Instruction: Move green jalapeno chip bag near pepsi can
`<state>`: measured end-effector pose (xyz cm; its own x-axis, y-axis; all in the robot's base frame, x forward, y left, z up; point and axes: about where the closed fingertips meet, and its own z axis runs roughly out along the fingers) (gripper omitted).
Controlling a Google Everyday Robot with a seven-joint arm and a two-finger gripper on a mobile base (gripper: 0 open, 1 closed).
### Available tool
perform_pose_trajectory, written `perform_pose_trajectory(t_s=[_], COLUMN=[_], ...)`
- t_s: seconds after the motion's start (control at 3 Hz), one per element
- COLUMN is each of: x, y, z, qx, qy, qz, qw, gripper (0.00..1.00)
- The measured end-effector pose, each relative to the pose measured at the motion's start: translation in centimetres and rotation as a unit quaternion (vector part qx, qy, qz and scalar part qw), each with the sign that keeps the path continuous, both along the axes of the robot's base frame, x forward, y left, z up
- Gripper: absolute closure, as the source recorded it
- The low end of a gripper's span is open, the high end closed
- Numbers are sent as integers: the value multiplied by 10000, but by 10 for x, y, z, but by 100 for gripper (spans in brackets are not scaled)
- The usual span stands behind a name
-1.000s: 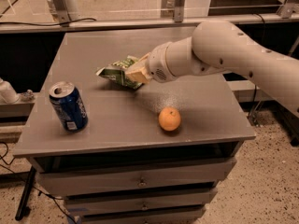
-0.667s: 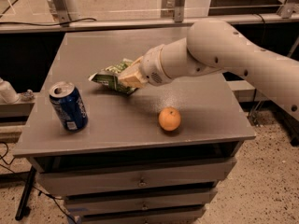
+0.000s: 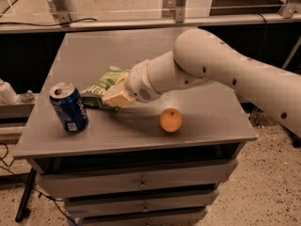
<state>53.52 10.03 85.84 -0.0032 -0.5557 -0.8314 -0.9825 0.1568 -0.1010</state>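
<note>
The green jalapeno chip bag (image 3: 102,87) is a crinkled green foil bag, held just above the grey tabletop (image 3: 141,51) left of centre. My gripper (image 3: 114,97) reaches in from the right on a white arm and is shut on the bag's near right side; its cream-coloured fingers (image 3: 117,96) cover part of the bag. The pepsi can (image 3: 69,107), dark blue with a silver top, stands upright at the table's front left. The bag's left edge reaches the can.
A round orange fruit (image 3: 170,120) lies on the table in front of the arm, right of centre. The table is a grey drawer cabinet (image 3: 141,185). Metal frame posts (image 3: 61,4) stand behind it. A cable runs along the back ledge.
The gripper has carried the chip bag leftward and toward the front, closer to the pepsi can. The can and the orange have not moved.
</note>
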Motion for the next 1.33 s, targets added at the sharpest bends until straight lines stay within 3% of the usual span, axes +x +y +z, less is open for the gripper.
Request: perform_pose_trajectory(t_s=[0.67,1.33], x=[-23,-25], y=[11,12], z=[-6,-5], qx=[-8,-70], qy=[159,193], qz=[233,237], qw=[9996,9995], gripper=[100,60])
